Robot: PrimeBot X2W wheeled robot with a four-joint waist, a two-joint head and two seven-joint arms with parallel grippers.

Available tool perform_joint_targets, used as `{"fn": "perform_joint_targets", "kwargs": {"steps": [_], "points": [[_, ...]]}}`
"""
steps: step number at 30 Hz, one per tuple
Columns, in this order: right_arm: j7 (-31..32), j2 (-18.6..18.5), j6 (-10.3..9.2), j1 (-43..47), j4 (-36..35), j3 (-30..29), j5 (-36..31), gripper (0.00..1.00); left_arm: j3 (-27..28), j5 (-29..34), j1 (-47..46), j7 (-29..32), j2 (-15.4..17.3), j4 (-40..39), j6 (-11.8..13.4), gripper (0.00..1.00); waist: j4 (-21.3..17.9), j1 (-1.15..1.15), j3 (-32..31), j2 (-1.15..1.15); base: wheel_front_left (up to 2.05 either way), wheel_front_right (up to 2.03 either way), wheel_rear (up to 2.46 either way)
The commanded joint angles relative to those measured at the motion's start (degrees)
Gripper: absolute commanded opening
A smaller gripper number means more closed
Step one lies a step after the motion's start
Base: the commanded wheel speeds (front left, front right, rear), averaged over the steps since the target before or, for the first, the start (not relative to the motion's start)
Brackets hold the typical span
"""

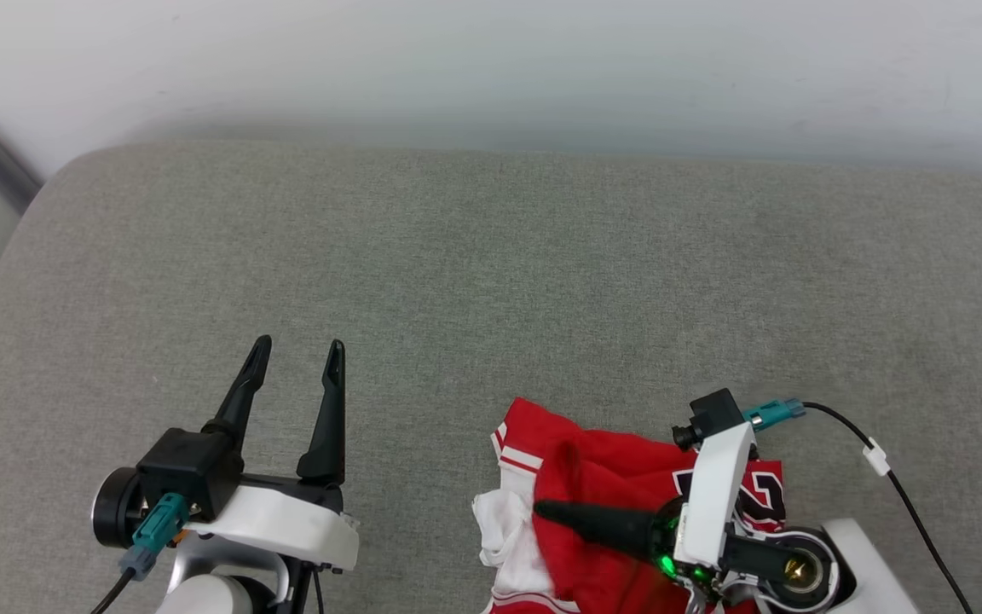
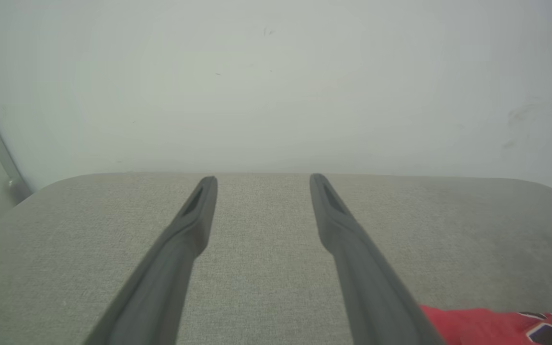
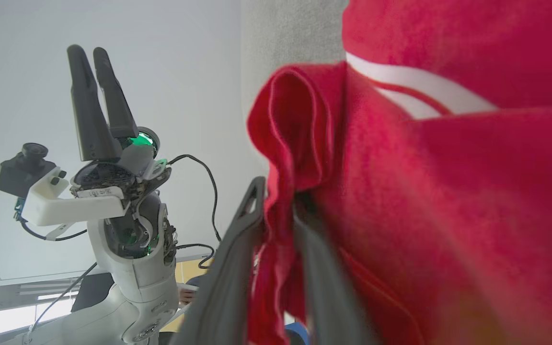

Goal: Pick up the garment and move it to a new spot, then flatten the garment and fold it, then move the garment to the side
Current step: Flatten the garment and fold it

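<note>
Opening around a fold of the red jersey, the right pincer apparently began letting it go over the grey cushion; the left pincer hovered spread, empty.

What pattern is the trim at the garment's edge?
Red-and-white stripes on the garment, clearest in the head view.
</note>
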Motion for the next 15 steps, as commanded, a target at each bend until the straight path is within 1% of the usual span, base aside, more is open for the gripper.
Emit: {"fn": "perform_joint_targets", "kwargs": {"steps": [1,5,9,13,14,15], "points": [[-0.9,0.1,-0.02,-0.9,0.1,0.7,-0.4,1.00,-0.1,0.0,-0.4,-0.3,-0.4,0.1,-0.1,1.00,-0.1,0.00,0.1,0.00,0.00,0.00,0.00],[-2.3,-0.2,-0.02,-2.0,-1.7,1.6,-2.6,1.00,-0.1,-0.2,-0.3,-0.5,-0.3,0.6,0.0,1.00,-0.6,0.00,-0.1,0.00,0.00,0.00,0.00],[-4.8,-2.3,-0.02,-2.2,-7.0,2.5,-6.2,1.00,-0.1,-0.4,-0.3,-0.6,-0.3,1.0,0.0,1.00,-1.4,0.00,-0.6,0.00,0.00,0.00,0.00],[-13.5,-6.2,-0.02,-1.7,-12.8,1.4,-15.9,1.00,-0.1,-0.4,-0.1,-0.8,-0.3,1.4,0.3,1.00,-2.3,0.00,-0.9,0.00,0.00,0.00,0.00],[-13.5,-6.2,-0.02,-1.7,-12.8,1.4,-15.9,1.00,-0.1,-0.4,-0.1,-0.8,-0.3,1.4,0.3,1.00,-2.3,0.00,-0.9,0.00,0.00,0.00,0.00],[-18.3,-8.4,-0.02,-1.0,-14.5,0.0,-22.4,1.00,0.1,-0.5,0.1,-0.9,-0.3,1.6,0.4,1.00,-2.9,0.00,-1.0,0.00,0.00,0.00,0.00]]}}
